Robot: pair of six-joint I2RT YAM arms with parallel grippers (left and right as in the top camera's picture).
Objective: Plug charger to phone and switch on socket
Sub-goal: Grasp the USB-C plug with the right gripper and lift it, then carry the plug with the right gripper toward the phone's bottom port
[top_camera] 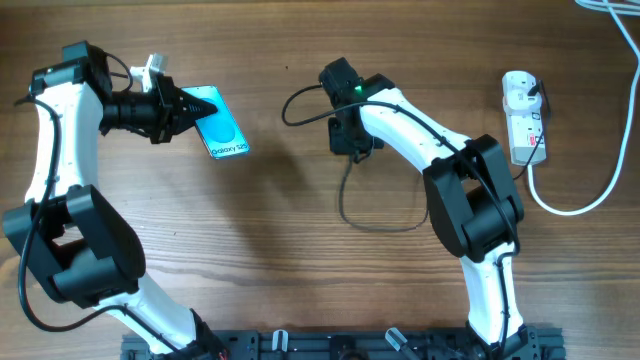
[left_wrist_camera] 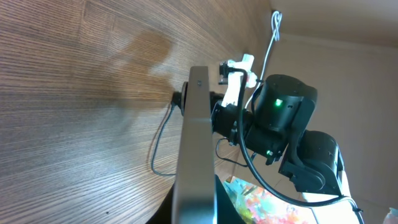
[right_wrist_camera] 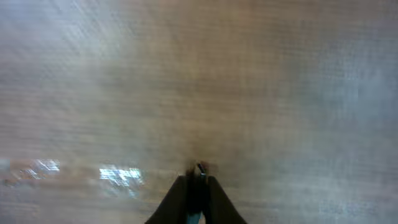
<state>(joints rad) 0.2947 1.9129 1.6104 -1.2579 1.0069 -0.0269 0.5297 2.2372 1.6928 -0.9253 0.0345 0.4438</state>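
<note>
Left gripper clamps phone; right gripper is empty by charger.

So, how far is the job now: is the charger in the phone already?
Not yet, and nothing looks finished. In hand: the left gripper holds the small cyan-screen phone, and the right gripper is empty by the thin black charger cable, apart from the phone. To do: plug the cable into the phone, then switch on the white oblong power strip, which no gripper is near.
</note>
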